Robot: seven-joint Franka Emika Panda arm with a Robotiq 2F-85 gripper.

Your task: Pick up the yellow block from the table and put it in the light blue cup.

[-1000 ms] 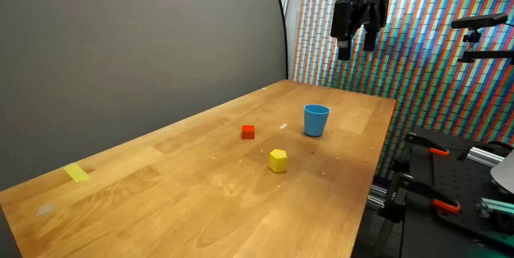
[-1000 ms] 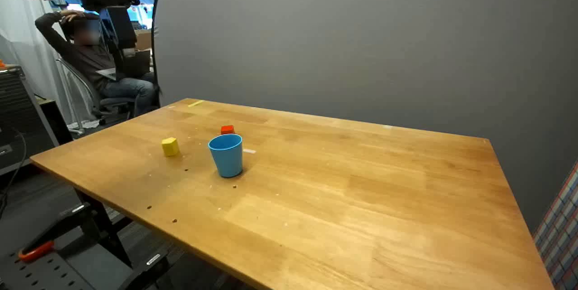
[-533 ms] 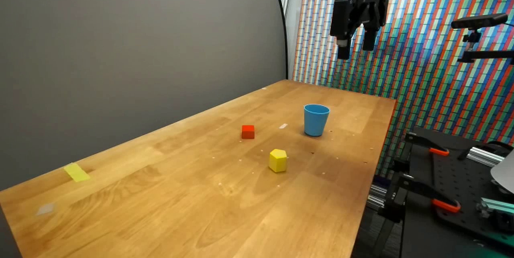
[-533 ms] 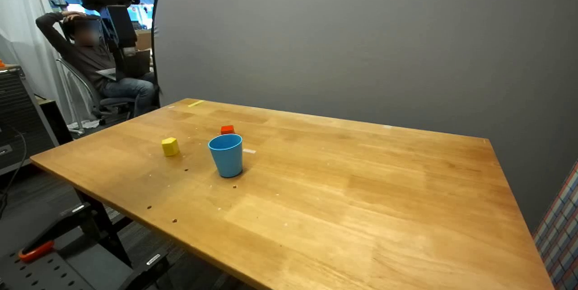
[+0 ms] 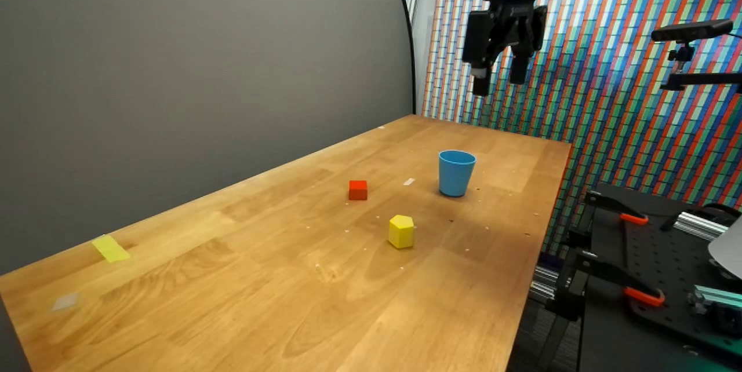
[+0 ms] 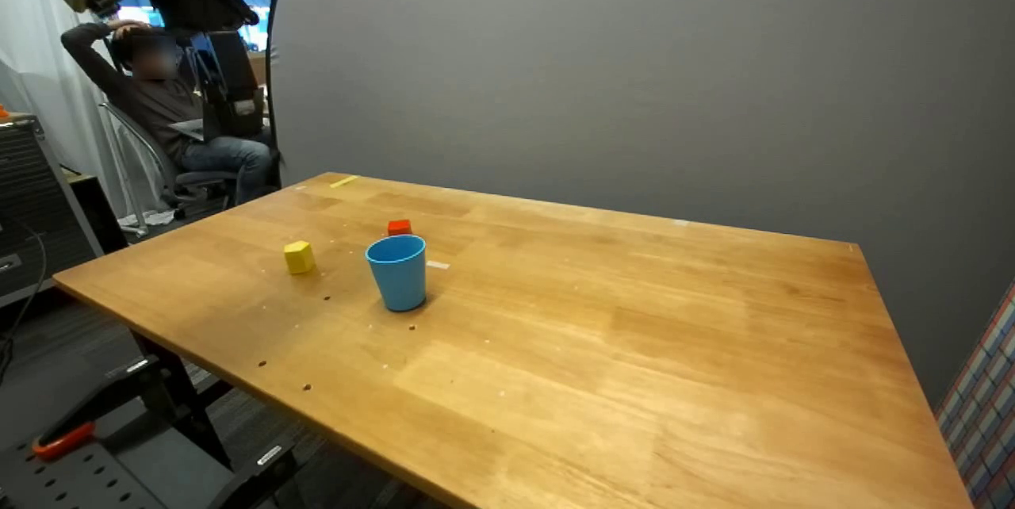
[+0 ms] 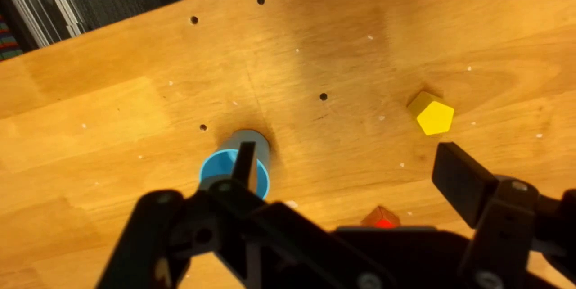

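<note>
The gripper point(image 5: 499, 80) points down over the table point(image 5: 324, 308), 2 fingers point(image 5: 482, 84) apart.

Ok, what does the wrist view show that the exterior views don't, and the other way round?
Wrist only: the gripper close up, screw heads visible on its links, and one finger crossing the mouth of the cup.

Exterior only: a flat yellow strip near the edge of the table and a grey backdrop, in both exterior views; a seated person in an exterior view.

Shared: yellow block, red block (partly behind the gripper in the wrist view), cup, table, gripper.
</note>
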